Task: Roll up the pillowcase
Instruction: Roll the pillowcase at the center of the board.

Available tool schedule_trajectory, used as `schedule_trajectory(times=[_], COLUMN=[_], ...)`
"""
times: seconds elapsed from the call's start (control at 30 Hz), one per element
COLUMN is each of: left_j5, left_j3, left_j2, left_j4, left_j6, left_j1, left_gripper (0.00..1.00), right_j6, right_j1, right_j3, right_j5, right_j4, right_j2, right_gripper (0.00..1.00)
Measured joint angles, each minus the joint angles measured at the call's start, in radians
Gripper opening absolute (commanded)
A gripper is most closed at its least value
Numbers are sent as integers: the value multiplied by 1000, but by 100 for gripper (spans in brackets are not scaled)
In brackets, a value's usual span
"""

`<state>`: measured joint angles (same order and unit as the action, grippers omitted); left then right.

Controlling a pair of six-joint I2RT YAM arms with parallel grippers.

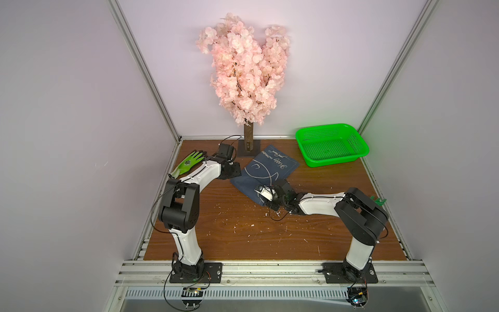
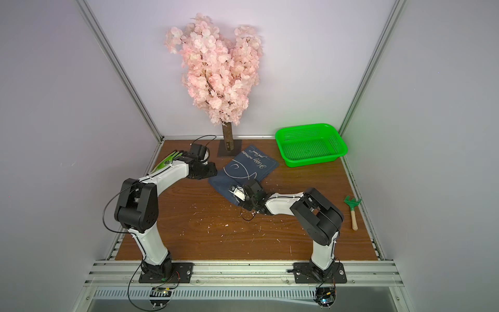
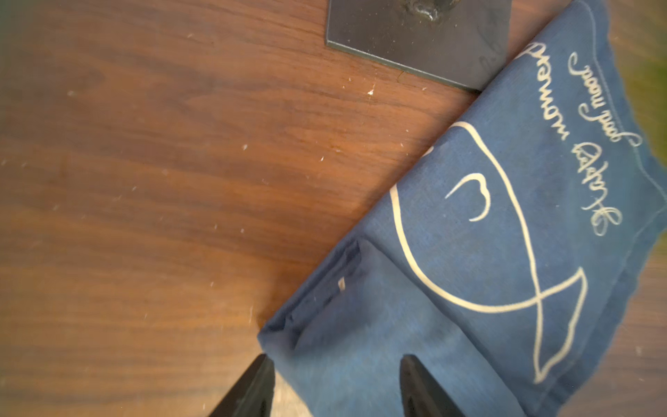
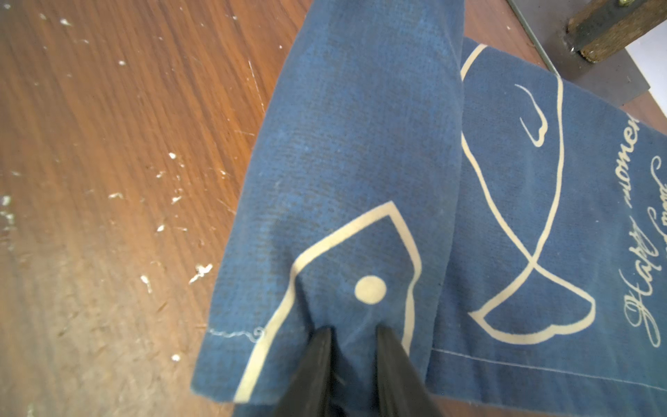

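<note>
A: right gripper (image 4: 352,334) clamps a pucker of the pillowcase (image 1: 270,170), on its folded-over near band; left gripper (image 3: 335,361) hangs jaws apart, astride that band's other end, gripping nothing
B: where do we have the cloth?
A: flat on the table (image 1: 243,229), back of centre, far corner at the tree's base plate (image 3: 415,39)
B: what bites us?
A: we reckon a one-sided pull skews the roll; a thin pinch can slip and the fold flops open; the far corner may catch on the plate
B: containers?
A: green basket (image 1: 336,161) sits beyond the cloth, apart from it; we see nothing in it
</note>
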<state>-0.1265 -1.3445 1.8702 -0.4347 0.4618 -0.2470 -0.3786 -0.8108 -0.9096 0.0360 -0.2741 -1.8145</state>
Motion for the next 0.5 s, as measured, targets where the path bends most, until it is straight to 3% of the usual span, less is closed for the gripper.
schedule_trajectory(times=[0.17, 0.5], left_j5=[21, 119], left_j3=[-80, -75], left_j2=[82, 157], left_j4=[-38, -65], left_j6=[-72, -179], left_j1=[-2, -19], left_gripper=[38, 36], right_j6=[0, 0], right_j1=[1, 17], right_j3=[-1, -1], right_j5=[0, -15], right_j4=[1, 2], right_j2=[-1, -1], right_gripper=[27, 27])
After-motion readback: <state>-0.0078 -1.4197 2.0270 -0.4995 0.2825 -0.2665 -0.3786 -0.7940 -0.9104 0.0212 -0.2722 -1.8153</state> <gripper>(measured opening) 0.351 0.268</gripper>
